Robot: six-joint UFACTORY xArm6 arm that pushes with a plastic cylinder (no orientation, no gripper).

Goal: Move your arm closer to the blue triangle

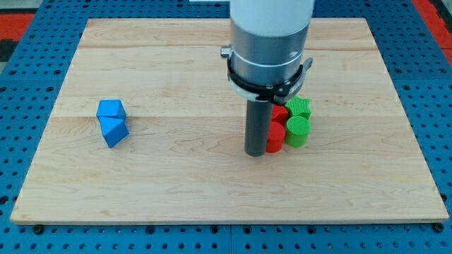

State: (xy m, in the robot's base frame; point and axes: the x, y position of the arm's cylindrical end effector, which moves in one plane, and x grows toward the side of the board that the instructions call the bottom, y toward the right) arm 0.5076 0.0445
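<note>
A blue triangle block [114, 132] lies at the board's left, touching a blue cube [111, 110] just above it. My tip [255, 153] is right of the board's middle, far to the right of the blue triangle. The tip stands directly left of a red cylinder [275, 137] and touches or nearly touches it. Another red block [280, 113] sits above that, partly hidden behind the rod. A green ridged cylinder and a green star-shaped block stand to the right of the red blocks.
The wooden board [176, 176] lies on a blue pegboard table [21, 127]. The arm's large white and grey body [270, 42] hangs over the board's upper middle.
</note>
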